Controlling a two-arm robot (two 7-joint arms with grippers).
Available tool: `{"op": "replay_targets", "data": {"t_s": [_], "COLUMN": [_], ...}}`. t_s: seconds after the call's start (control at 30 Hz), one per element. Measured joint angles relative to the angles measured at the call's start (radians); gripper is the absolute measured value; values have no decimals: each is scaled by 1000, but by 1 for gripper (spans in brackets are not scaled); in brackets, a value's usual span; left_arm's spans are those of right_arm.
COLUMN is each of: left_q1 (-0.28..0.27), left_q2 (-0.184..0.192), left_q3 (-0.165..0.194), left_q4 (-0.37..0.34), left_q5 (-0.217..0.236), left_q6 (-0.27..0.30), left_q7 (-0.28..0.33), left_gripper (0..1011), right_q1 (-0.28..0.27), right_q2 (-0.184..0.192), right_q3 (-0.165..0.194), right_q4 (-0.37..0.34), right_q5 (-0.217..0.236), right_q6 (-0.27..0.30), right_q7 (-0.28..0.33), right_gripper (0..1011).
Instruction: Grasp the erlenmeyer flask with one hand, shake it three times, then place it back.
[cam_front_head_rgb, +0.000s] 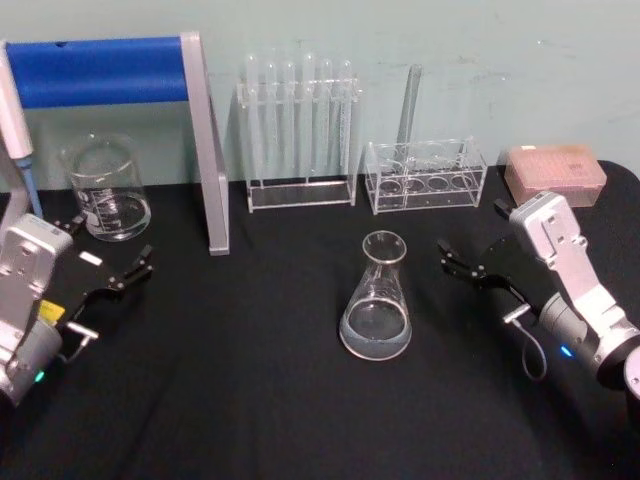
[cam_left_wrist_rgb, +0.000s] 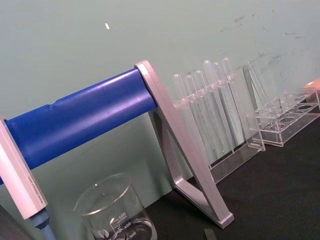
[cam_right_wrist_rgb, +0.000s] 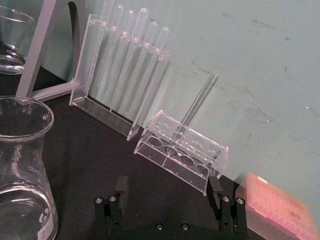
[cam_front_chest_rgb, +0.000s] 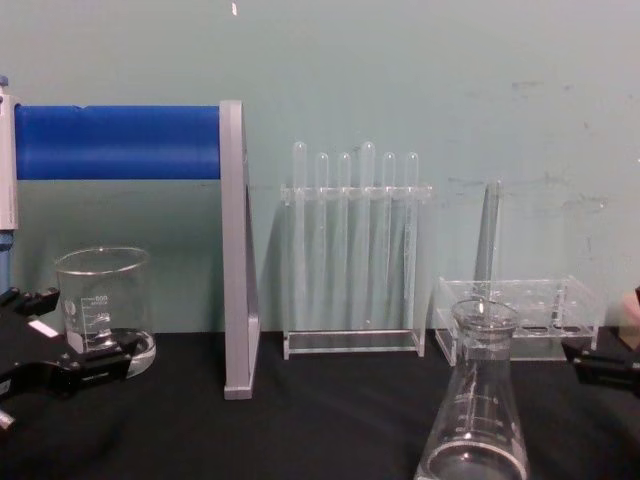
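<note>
I see the flask (cam_front_head_rgb: 376, 298) standing upright on the black table (cam_front_head_rgb: 250, 400), near the middle and a little to the right, in front of the two clear racks (cam_front_head_rgb: 300, 130), and nothing touches it. My right gripper (cam_front_head_rgb: 462, 266) waits just right of the flask with its jaws spread wide, apart from the glass, and from its wrist camera the flask (cam_right_wrist_rgb: 22, 175) stands beside the two black fingertips (cam_right_wrist_rgb: 120, 185). My left gripper (cam_front_head_rgb: 112, 268) rests at the far left, near the beaker (cam_front_head_rgb: 105, 188) and the blue stand (cam_front_head_rgb: 100, 72), also wide open and holding nothing.
</note>
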Motion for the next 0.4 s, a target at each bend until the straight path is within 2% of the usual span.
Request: {"op": "replay_targets", "data": {"t_s": [0.4], "left_q1": [0], "left_q2": [0], "left_q3": [0], "left_q4": [0], "left_q5": [0], "left_q6": [0], "left_q7": [0], "left_gripper": [1001], "right_q1": [0], "right_q2": [0], "right_q3": [0], "right_q4": [0], "right_q5": [0], "right_q6": [0], "right_q7": [0], "right_gripper": [1002]}}
